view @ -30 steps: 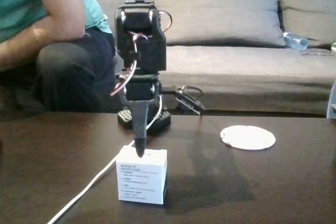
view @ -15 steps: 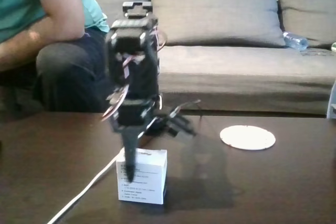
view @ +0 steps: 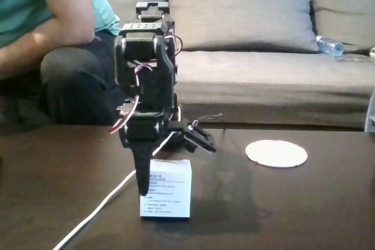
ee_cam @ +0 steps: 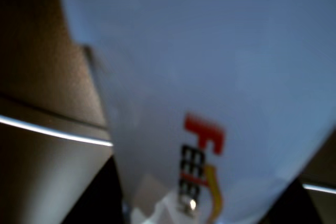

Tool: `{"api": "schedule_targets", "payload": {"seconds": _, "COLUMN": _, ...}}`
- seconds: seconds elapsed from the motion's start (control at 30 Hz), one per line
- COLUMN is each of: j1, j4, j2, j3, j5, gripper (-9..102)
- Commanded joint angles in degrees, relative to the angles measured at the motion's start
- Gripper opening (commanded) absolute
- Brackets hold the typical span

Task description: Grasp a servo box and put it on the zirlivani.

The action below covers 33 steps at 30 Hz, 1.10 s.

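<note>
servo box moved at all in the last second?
Yes. In the fixed view the servo box has shifted slightly right, toward the white disc, which stayed put. Its printed face now looks turned, and the claw has come down around it.

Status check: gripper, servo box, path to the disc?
Gripper down at servo box, one finger across its front; grip unconfirmed. Box on table. Zirlivani bare, off right in fixed view.

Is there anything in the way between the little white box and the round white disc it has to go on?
Nothing visible is. In the fixed view the servo box sits at the end effector, and the zirlivani lies further back to the right, with only bare dark table between them.
</note>
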Motion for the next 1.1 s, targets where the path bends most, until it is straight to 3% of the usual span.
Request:
{"api": "schedule_targets", "payload": {"seconds": 0.0, "j1": -1.05, "j4": 0.62, "j2": 5.98, "j3": -1.58, "j5": -0.35, "gripper": 11}}
{"api": "schedule_targets", "payload": {"seconds": 0.43, "j1": -13.54, "j4": 9.05, "j2": 24.96, "j3": 1.05, "j5": -0.53, "gripper": 11}}
{"api": "schedule_targets", "payload": {"seconds": 1.07, "j1": -39.02, "j4": 8.26, "j2": 31.99, "j3": 12.13, "j5": -2.46, "gripper": 11}}
